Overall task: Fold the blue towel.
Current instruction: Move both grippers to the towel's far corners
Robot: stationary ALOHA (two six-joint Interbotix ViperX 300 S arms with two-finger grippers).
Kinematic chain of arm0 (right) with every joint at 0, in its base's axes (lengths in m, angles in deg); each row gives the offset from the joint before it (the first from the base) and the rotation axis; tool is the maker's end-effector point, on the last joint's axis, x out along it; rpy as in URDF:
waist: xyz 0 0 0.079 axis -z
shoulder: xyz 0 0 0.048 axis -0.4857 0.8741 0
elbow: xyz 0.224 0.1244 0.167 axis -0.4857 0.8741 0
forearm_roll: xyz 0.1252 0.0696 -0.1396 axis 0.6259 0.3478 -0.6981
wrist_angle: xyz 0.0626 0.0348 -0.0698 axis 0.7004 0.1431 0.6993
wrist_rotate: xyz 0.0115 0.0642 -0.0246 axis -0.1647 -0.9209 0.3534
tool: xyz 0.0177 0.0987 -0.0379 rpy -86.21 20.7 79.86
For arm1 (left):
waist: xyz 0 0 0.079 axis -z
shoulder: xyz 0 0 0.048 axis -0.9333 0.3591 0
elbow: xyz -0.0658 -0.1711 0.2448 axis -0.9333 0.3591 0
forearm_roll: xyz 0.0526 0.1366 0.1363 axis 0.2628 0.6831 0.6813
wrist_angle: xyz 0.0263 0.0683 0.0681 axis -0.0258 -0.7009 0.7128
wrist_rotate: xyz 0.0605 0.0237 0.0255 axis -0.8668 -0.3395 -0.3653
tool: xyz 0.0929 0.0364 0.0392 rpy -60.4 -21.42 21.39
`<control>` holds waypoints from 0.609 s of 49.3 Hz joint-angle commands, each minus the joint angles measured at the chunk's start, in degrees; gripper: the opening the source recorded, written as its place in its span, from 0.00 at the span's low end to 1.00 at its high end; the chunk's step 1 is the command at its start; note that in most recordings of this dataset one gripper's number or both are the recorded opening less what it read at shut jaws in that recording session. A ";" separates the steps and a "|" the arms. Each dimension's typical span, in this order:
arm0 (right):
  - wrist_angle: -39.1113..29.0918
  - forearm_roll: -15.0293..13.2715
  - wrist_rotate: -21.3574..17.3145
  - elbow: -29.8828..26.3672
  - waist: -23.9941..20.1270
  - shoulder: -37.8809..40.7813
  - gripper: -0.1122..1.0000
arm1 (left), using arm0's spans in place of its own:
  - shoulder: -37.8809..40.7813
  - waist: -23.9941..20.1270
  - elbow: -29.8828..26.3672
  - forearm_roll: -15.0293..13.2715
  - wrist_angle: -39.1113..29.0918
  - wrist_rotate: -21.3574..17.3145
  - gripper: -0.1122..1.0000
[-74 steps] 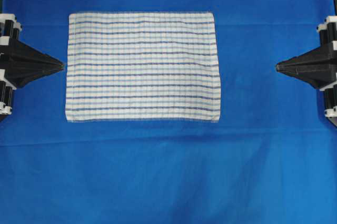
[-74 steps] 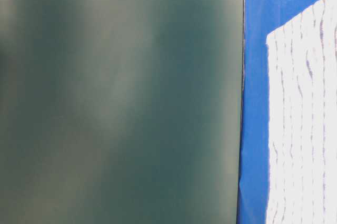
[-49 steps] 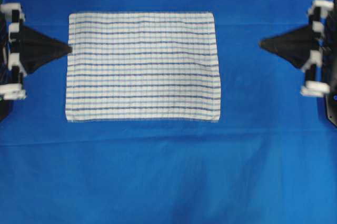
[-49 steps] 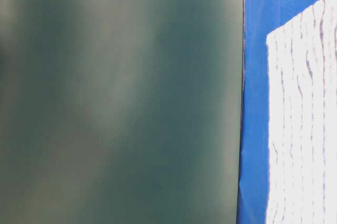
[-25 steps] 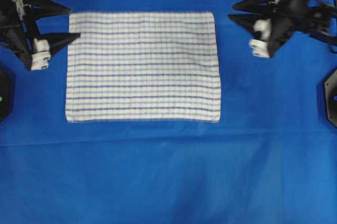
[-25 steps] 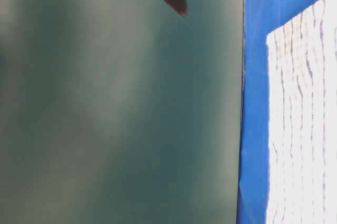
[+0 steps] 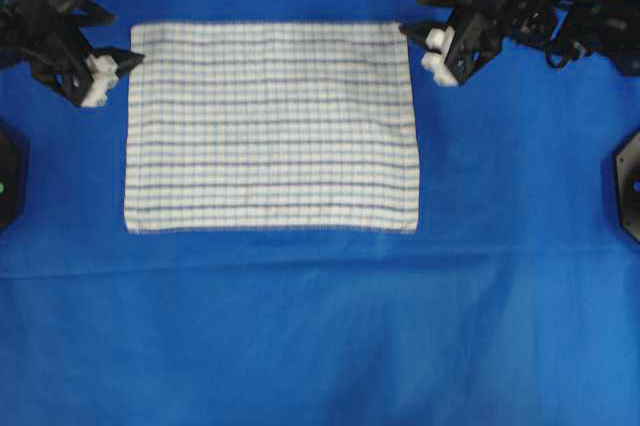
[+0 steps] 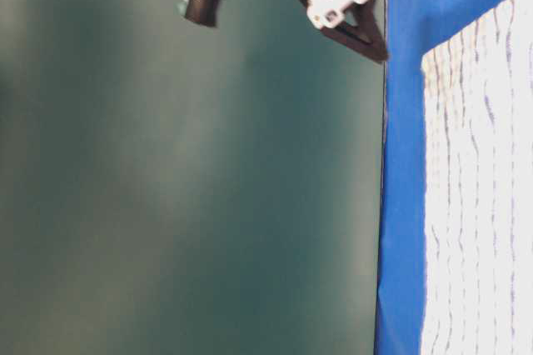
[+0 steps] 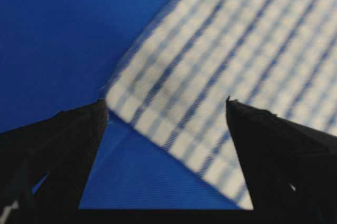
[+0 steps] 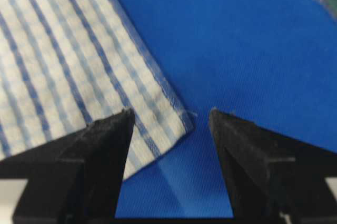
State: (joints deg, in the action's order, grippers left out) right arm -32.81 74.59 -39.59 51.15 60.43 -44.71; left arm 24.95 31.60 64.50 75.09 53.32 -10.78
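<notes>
The blue towel [image 7: 270, 126], white with thin dark-blue stripes, lies flat and unfolded on the blue tablecloth [image 7: 300, 326]. My left gripper [image 7: 127, 36] is open at the towel's far left corner. In the left wrist view that corner of the towel [image 9: 221, 50] lies between and beyond the left gripper's [image 9: 166, 103] spread fingers. My right gripper [image 7: 412, 12] is open at the far right corner. In the right wrist view the towel [image 10: 63, 61] ends in a corner between the right gripper's [image 10: 171, 111] fingers. Neither gripper holds anything.
Black arm bases sit at the left edge [image 7: 8, 181] and right edge [image 7: 628, 181] of the tablecloth. The table-level view shows mostly a dark green wall [image 8: 183, 188], with a strip of towel [image 8: 483, 188] at the right.
Both grippers opened and came down to the towel's far corners. One gripper has come into the top of the table-level view.
</notes>
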 commanded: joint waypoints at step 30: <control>1.41 -0.35 0.00 -5.36 1.93 8.96 0.66 | 20.57 -7.38 -4.22 0.09 11.87 -3.43 0.89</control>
State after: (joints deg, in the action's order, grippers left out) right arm -31.94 74.24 -39.59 46.58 62.19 -35.04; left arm 44.46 25.01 61.42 75.17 64.83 -14.04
